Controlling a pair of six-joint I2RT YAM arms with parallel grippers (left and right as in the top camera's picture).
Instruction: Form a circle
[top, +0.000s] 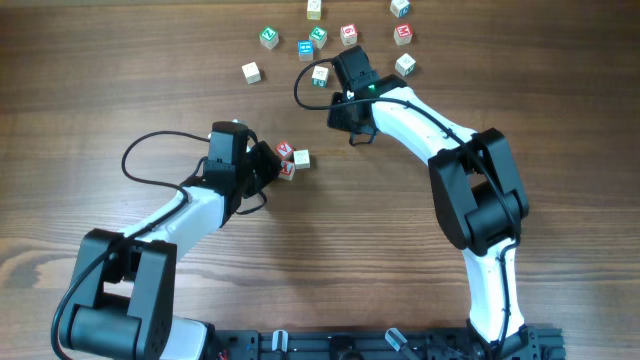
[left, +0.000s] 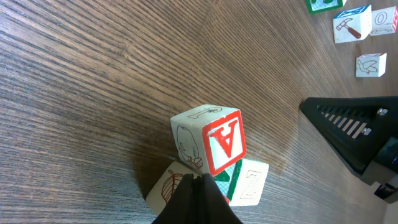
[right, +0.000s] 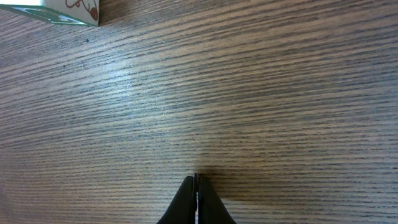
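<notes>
Left gripper (left: 198, 185), clenched on nothing, is touching its tip to the tight group of three tiny wooden letter cubes (left: 208, 149), two red-printed and one pale, just ahead of it, so a forward push is risking scattering them.

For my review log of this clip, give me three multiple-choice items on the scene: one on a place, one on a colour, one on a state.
1. Where is the three-cube group?
A) at the tip of the left pincer
B) stacked on an arm
C) at a far corner

2. The letter A cube is printed in:
A) blue
B) red
C) green

3. The right pincer is:
A) shut and empty
B) wide open
C) holding a cube

Key:
1. A, the overhead view shows the group at that tip.
2. B, its frame and letter are red.
3. A, the fingers meet with nothing between them.
</notes>
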